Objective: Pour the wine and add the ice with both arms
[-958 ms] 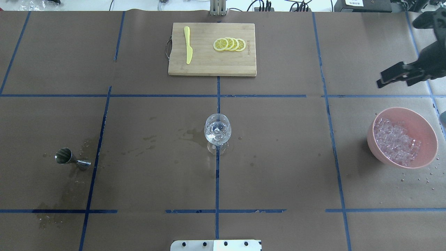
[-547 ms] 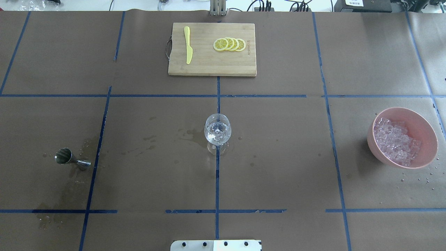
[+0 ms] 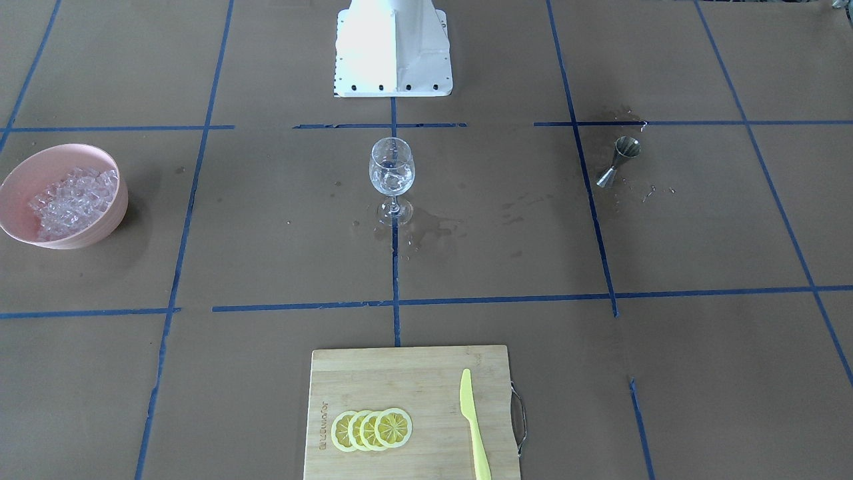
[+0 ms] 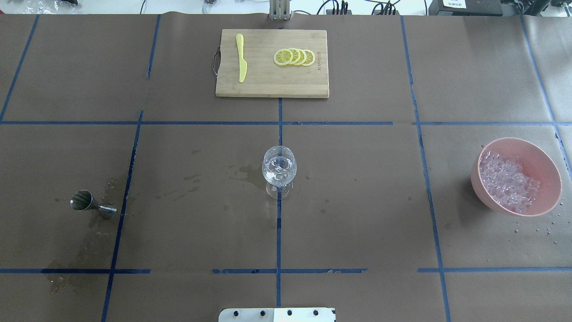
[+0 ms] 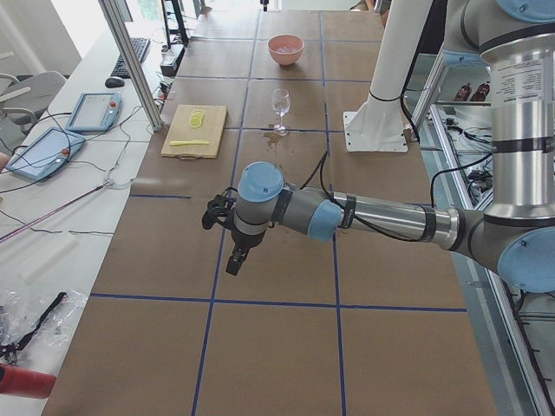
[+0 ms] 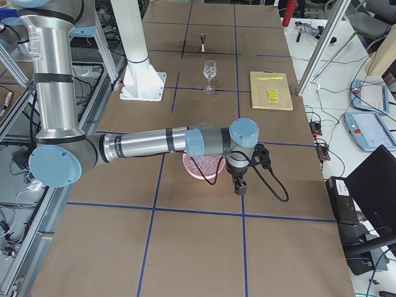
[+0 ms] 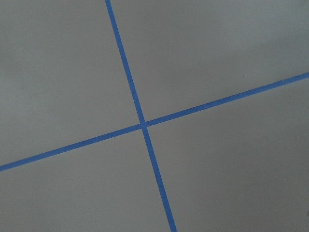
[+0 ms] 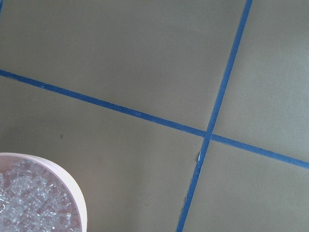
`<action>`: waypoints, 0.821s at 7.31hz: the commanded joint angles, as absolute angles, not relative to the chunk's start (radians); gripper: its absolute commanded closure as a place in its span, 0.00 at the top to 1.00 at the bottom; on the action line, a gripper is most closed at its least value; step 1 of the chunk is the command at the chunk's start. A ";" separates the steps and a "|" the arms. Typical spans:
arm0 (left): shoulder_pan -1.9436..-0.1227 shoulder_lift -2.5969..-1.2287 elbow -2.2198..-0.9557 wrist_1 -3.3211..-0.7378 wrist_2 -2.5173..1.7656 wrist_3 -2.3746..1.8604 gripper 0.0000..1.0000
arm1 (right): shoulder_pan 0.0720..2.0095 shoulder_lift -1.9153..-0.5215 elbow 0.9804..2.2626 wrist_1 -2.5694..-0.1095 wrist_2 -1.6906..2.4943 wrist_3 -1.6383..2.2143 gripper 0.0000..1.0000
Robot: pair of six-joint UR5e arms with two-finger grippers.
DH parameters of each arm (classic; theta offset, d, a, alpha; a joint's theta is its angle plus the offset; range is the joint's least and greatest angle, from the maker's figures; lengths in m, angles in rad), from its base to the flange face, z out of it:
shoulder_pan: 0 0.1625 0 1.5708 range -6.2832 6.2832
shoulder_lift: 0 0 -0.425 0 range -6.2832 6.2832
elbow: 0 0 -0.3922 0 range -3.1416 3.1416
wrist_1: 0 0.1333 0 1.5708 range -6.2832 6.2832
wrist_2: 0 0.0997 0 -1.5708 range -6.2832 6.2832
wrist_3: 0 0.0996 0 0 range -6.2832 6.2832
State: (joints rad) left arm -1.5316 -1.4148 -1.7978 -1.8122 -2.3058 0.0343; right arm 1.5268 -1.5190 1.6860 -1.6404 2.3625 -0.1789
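We are looking over the brown paper-covered table (image 4: 357, 201), where the silver-grey left arm (image 5: 390, 217) is reaching out over its left end and the silver-grey right arm (image 6: 148, 142) over its right end. The black left gripper (image 5: 235, 258) and black right gripper (image 6: 240, 184) are pointing down. They are showing only in the side views, so we cannot tell whether their fingers are spread or pressed together.

The round pink bowl (image 4: 547, 163) is sitting just beside the right gripper, on its table-centre side. It is holding the clear ice cubes (image 4: 507, 181), so the right arm is the nearer one for ice.

The stemmed clear wine glass (image 4: 279, 170) is standing at centre, well apart from both grippers, already carrying cubes and the almost colourless wine (image 3: 391, 181). The small steel jigger (image 4: 89, 203) is standing on the left arm's side. We are judging the pouring and icing to be largely done.
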 commanded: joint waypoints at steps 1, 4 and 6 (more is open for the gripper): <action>-1.534 -1.410 -1.796 -1.728 -2.313 0.040 1.00 | 1.525 -1.519 1.660 -1.644 2.361 -0.183 1.00; -1.540 -1.401 -1.830 -1.565 -2.312 0.040 1.00 | 1.523 -1.499 1.608 -1.643 2.364 -0.184 1.00; -1.534 -1.401 -1.828 -1.548 -2.310 0.040 1.00 | 1.523 -1.497 1.609 -1.643 2.364 -0.183 1.00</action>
